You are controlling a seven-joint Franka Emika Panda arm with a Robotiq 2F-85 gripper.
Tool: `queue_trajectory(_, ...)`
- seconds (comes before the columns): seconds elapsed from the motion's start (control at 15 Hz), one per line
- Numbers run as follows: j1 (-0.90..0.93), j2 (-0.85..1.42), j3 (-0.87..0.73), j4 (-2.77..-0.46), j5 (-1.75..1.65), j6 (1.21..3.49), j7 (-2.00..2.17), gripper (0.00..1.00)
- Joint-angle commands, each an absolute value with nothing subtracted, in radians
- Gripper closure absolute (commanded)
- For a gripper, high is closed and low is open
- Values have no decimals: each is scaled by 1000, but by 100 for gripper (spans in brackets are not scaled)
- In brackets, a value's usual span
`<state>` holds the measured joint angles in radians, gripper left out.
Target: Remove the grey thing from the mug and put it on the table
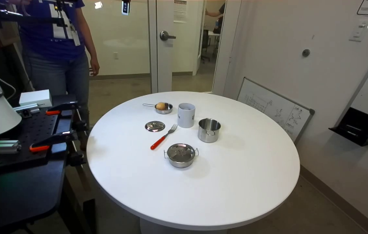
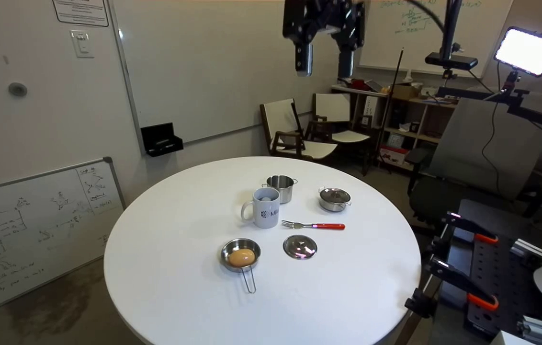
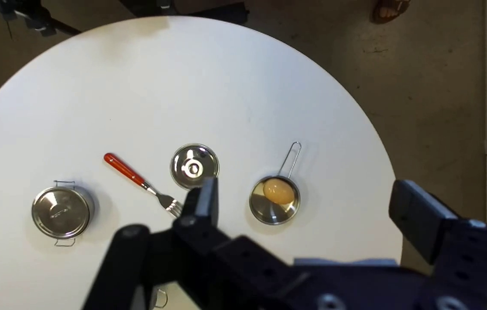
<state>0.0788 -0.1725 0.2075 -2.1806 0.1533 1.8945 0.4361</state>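
The mug (image 1: 186, 117) stands upright on the white round table (image 1: 242, 182). It also shows in an exterior view (image 2: 266, 216), with its handle on the left. A rounded grey thing (image 2: 265, 198) shows inside its mouth there; most of it is hidden by the mug wall. My gripper (image 2: 324, 72) is open and empty, high above the table. In the wrist view the open fingers (image 3: 303, 200) are spread wide over the table (image 3: 248, 86); the mug is hidden there behind the gripper body.
Close to the mug are an open steel pot (image 2: 281, 189) and a fork with a red handle (image 2: 314, 225). A lidded pot (image 2: 334, 199), a loose lid (image 2: 300, 247) and a small pan (image 2: 241, 254) with a brown egg (image 2: 242, 258) are also on the table.
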Motion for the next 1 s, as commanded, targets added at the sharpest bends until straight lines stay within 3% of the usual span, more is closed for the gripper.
queue_trajectory(0.0,75,8,158,-2137,137,1962,310,0)
queue_trajectory(0.53,61,341,53,-1978,45,2099,220,0)
queue_trajectory(0.93,65,333,46,-1985,77,2124,208,0)
